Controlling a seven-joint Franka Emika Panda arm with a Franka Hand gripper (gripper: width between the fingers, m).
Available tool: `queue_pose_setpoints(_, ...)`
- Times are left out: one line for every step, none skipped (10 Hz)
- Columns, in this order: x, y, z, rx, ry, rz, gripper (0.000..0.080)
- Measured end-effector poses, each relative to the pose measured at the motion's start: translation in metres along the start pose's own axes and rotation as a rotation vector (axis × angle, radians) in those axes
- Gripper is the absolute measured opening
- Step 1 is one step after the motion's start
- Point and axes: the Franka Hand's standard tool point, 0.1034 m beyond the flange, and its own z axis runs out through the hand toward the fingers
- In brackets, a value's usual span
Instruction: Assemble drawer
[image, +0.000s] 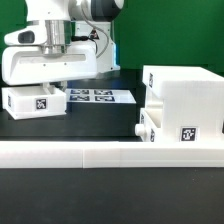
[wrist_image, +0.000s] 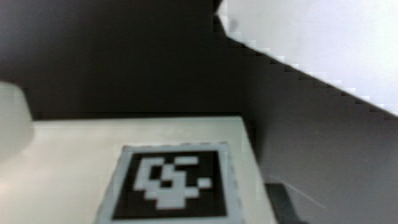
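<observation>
A small white tray (image: 35, 101) with a marker tag lies on the dark table at the exterior view's left. My gripper (image: 48, 84) hangs right over it, its fingertips low down and closed on the tray. The fingers are hidden. In the wrist view the tray's tagged face (wrist_image: 173, 182) fills the near part, very close. The large white box shell (image: 187, 100) stands at the exterior view's right. A second small knobbed tray (image: 148, 127) sits against its lower left side.
The marker board (image: 96, 97) lies flat between the left tray and the box shell. A long low white rail (image: 110, 153) runs across the table's front. A white surface (wrist_image: 317, 45) crosses the far corner of the wrist view.
</observation>
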Motion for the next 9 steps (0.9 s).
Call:
queue_pose_setpoints(0.001, -0.001, 0.0, 0.0, 0.0, -0.001, 0.0041)
queue_pose_setpoints(0.006, -0.004, 0.0, 0.0, 0.003, 0.002, 0.0041)
queue_pose_setpoints(0.013, -0.009, 0.0, 0.0, 0.007, -0.004, 0.0041)
queue_pose_setpoints(0.025, -0.017, -0.001, -0.001, 0.014, -0.01, 0.0041)
queue_pose_setpoints(0.04, -0.026, -0.003, 0.0, 0.02, -0.03, 0.0041)
queue_pose_setpoints(0.055, -0.029, -0.007, 0.015, 0.012, -0.055, 0.0041)
queue_pose_setpoints(0.067, -0.025, -0.012, 0.025, 0.01, -0.062, 0.0041)
queue_pose_setpoints(0.076, -0.022, -0.014, 0.03, 0.011, -0.066, 0.0041)
queue_pose_setpoints(0.089, -0.021, -0.02, 0.037, 0.012, -0.073, 0.0041)
